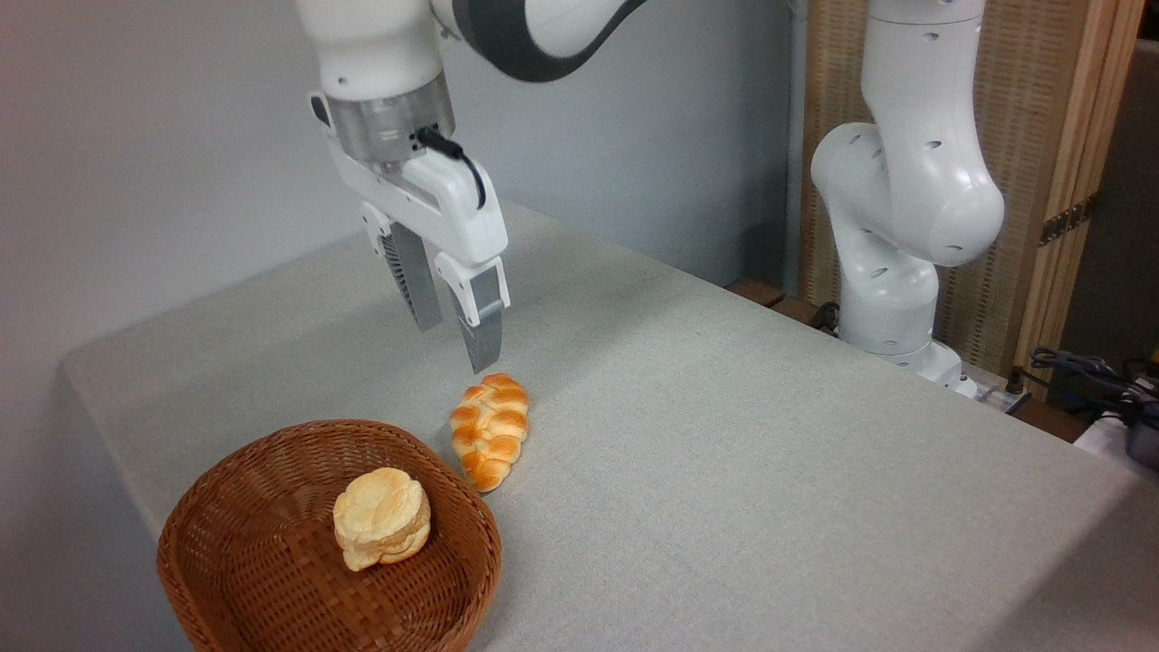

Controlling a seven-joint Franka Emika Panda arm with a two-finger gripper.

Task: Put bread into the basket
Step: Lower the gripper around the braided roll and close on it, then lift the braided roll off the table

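The bread [490, 431] lies on the table just below the open pincer [457, 340].

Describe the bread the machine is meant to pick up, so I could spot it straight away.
Start at the brown wicker basket near the front left of the grey table. Just outside its right rim, lying on the cloth under the open gripper, is the bread. It is long, plaited and glossy golden-orange with pointed ends, unlike the round pale bun sitting inside the basket.
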